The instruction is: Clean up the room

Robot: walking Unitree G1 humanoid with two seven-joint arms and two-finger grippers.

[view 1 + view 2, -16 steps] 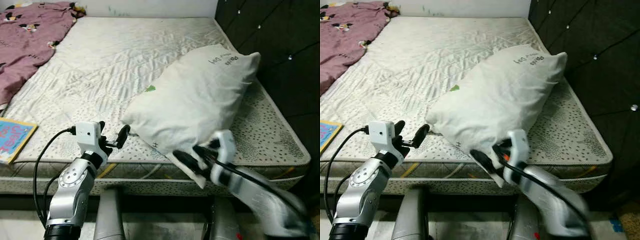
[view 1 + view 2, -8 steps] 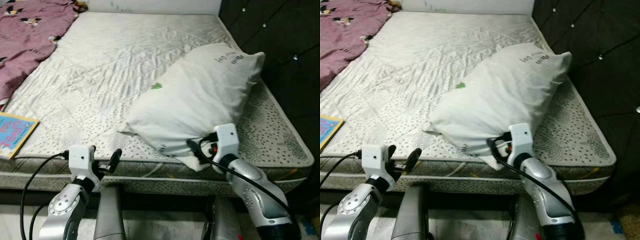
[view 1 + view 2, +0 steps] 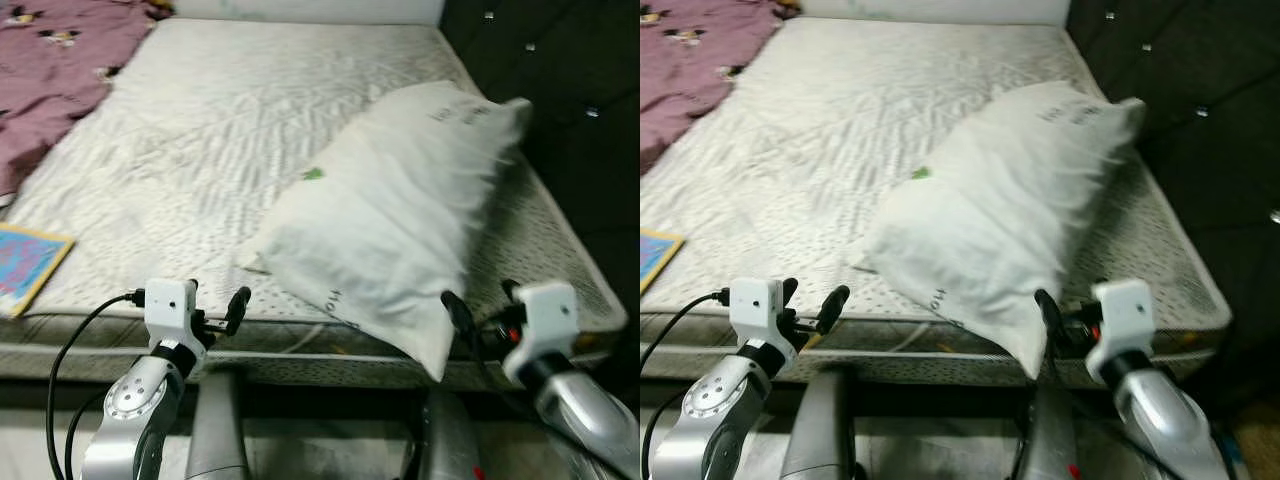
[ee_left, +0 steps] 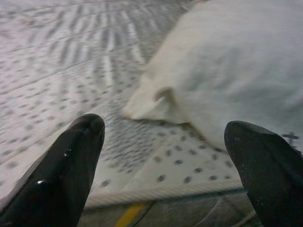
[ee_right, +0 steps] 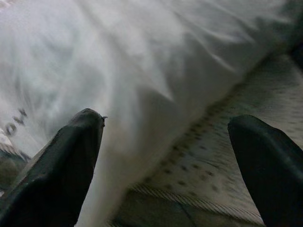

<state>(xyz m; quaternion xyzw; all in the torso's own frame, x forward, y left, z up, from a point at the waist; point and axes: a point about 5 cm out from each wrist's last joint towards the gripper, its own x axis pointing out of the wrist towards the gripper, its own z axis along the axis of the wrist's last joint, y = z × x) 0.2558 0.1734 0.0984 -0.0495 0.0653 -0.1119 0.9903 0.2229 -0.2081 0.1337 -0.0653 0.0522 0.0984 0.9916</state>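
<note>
On the far left of the bed [image 3: 200, 130] lie a purple blanket [image 3: 50, 70] and a book [image 3: 25, 265]. The left claw [image 3: 213, 318] hangs wide open, empty, near the mattress edge. The pillow [image 3: 400, 220] overhangs that near edge; the right claw [image 3: 480, 318], open and empty, could nudge it onto the floor.

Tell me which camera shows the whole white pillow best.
The left eye view: the big white fabric pillow lies there end to end on the mattress; the right eye view matches it. The left wrist view catches one corner, and the right wrist view a blurred stretch.
</note>
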